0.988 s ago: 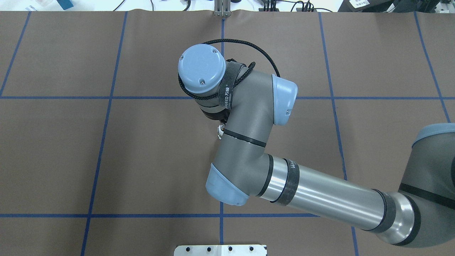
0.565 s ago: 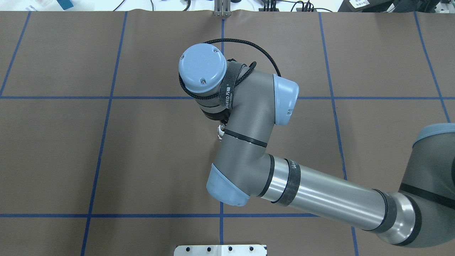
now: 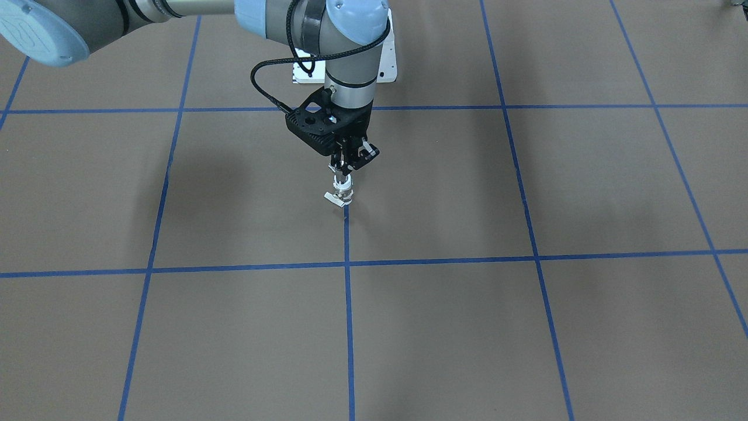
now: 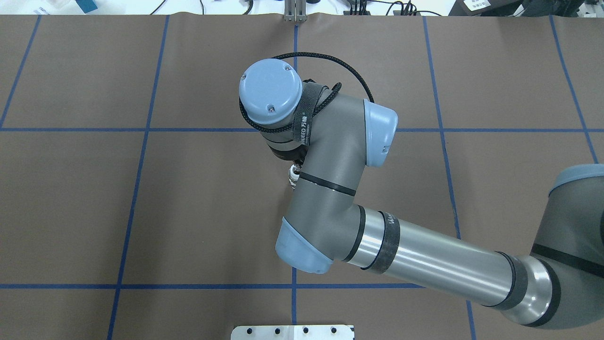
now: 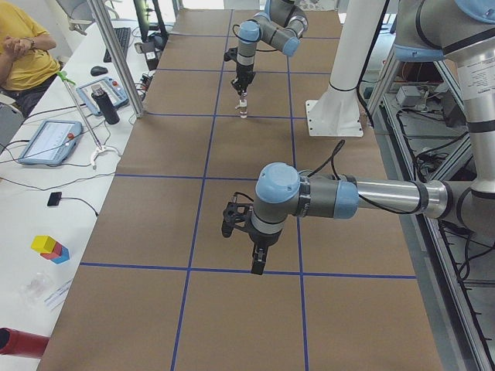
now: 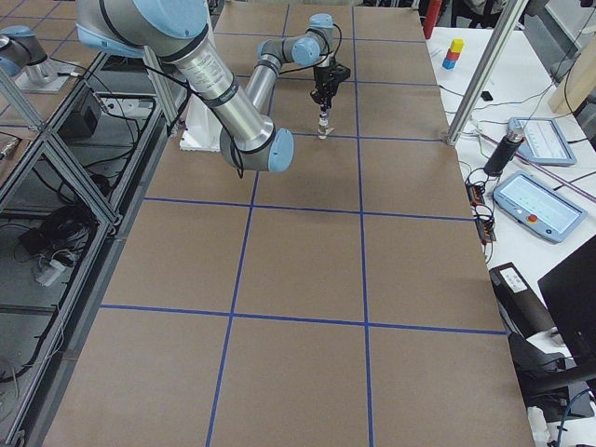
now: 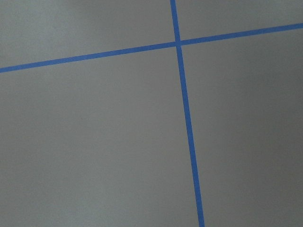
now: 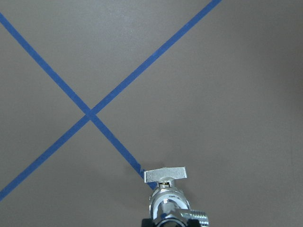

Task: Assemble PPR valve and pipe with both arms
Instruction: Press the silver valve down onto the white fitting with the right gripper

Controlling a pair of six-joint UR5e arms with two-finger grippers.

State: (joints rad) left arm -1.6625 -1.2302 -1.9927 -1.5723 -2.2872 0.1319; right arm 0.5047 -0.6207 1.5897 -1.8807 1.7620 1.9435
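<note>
Brown paper covers the long table [image 3: 526, 327], ruled into large squares by blue tape lines [image 3: 347, 304]; near its middle, right on one of those lines, the small PPR valve [image 3: 343, 192] with white plastic ring ends, a shiny metal middle and a flat side lever stands upright, lever jutting sideways low on the body; whether its foot touches the paper or hangs just above it cannot be told; the black two-finger right gripper [image 3: 343, 174] points straight down and is clenched on the valve's upper end; the grey right arm [image 4: 424, 257] with light-blue joint caps reaches in over it, hiding most of it from overhead; well apart along the table, the left arm [image 5: 363, 197] holds the left gripper [image 5: 257, 263] pointing down well above the paper; whether that pincer is released or clenched cannot be told; a white bolted base plate [image 3: 387, 64] lies behind the right wrist.
</note>
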